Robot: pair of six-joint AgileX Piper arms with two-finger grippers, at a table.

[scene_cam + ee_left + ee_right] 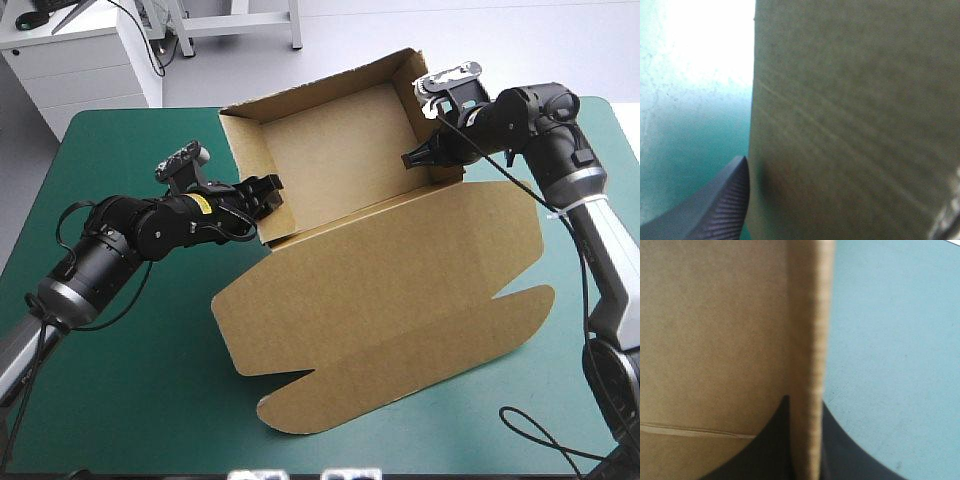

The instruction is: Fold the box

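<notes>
- The box's tray is held up in the middle of the frame above the teal-green cover (130,370). Its open tray (330,150) is at upper centre with walls raised, and its lid (470,240) hangs down toward the front.
- The right gripper (412,157), at upper right, has its jaws clamped on the tray's right wall. My right wrist view shows the board edge pinched between the two black fingers.
- The left gripper (266,194), left of centre, is at the tray's left wall near the front corner. Its jaws look apart. One finger (722,210) touches the wall, and the board hides the other.
- Risk, as I judge it: only one side is gripped, so a pull from the right could slide or swing the whole box instead of folding it.
- A hard pinch or twist could crease that wall or pop it out of its tuck.
- If I shut the left jaws off-line, they could push the left wall inward.
- Count: one box with one tray and one lid, two grippers, one cover.
</notes>
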